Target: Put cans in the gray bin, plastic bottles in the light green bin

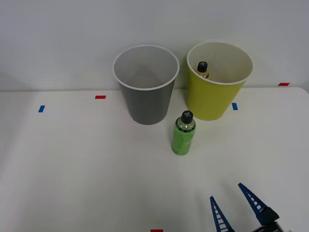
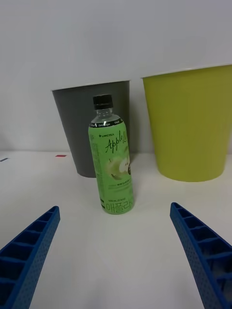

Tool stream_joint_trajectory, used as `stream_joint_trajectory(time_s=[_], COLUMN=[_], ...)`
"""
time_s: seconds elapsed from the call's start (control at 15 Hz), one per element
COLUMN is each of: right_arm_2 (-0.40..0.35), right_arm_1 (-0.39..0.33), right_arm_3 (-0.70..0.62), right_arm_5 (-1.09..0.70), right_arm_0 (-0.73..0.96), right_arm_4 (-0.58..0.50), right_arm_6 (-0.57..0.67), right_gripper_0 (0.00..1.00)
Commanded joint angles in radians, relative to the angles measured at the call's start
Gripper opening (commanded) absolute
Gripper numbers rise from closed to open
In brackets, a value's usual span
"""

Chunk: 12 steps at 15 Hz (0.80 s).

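A bright green plastic bottle point(image 1: 183, 134) point(image 2: 110, 159) with a black cap stands upright on the white table, just in front of the two bins. Behind it to the left stands the gray bin point(image 1: 146, 84) point(image 2: 79, 130). The light green bin point(image 1: 216, 87) point(image 2: 189, 123) is behind it to the right, and a second bottle point(image 1: 203, 69) with a black cap and amber neck sticks up inside that bin. My right gripper point(image 1: 228, 193) point(image 2: 114, 212) is open near the table's front edge, short of the green bottle, with nothing between its blue fingers.
The white table point(image 1: 72, 169) meets a pale wall just behind the bins. Small red tape marks point(image 1: 100, 97) and blue tape marks point(image 1: 41, 108) dot the surface. Another red mark point(image 1: 156, 230) lies at the front edge.
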State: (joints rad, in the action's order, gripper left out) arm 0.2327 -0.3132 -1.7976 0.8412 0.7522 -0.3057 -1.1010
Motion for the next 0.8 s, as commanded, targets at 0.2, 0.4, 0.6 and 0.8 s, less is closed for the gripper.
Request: stream_joint_trajectory(time_s=[0.2,0.4,0.6,0.8], right_arm_2=[0.112,0.181,0.260,0.298], right_arm_1=[-0.087,-0.133,-0.168,-0.190], right_arm_3=[0.001,0.001,0.001,0.001], right_arm_5=[-0.002,-0.045,-0.114,-0.155], right_arm_0=[-0.082,-0.152,-0.231,-0.286], right_arm_4=[0.188,0.350,0.559,0.629], right_arm_6=[-0.186,-0.364,-0.476,-0.540], right_gripper_0=[0.79,0.90,0.97,1.00])
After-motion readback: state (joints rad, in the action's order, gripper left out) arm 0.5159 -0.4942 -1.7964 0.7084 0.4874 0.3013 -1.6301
